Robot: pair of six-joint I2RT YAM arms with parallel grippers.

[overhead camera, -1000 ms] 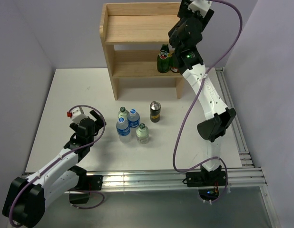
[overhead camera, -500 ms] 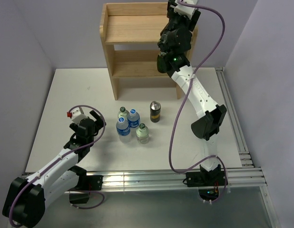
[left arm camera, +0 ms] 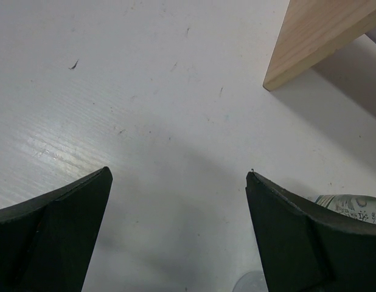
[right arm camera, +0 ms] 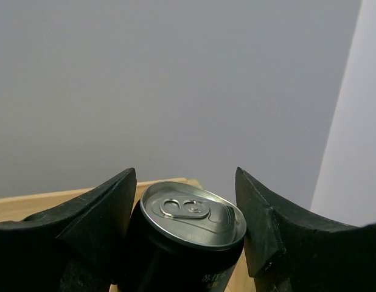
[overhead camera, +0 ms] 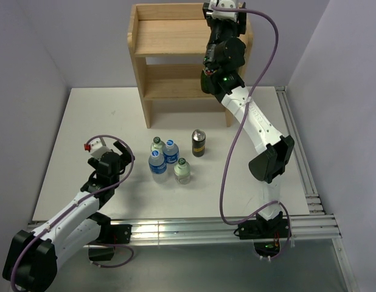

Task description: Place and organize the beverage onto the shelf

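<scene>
My right gripper (overhead camera: 223,13) is shut on a dark can (right arm camera: 189,240) and holds it upright over the right end of the top board of the light wood shelf (overhead camera: 176,38). In the right wrist view the gripper (right arm camera: 185,174) has a finger on each side of the can, with the shelf's wood (right arm camera: 42,204) behind it. A second dark can (overhead camera: 199,143) stands on the table. Beside it stand two blue-labelled water bottles (overhead camera: 170,150) (overhead camera: 156,162) and two green-capped bottles (overhead camera: 156,143) (overhead camera: 182,171). My left gripper (overhead camera: 127,153) is open and empty, left of the bottles.
The right arm (overhead camera: 246,112) reaches up across the shelf's right side and covers the lower board's right end. A shelf leg (left arm camera: 316,36) and a bottle's edge (left arm camera: 352,204) show in the left wrist view. Aluminium rails (overhead camera: 297,152) line the table's right and near edges.
My right gripper has moved left over the shelf's top board with the can. The arm now covers the dark green glass bottles on the lower board. The left arm has not moved.
</scene>
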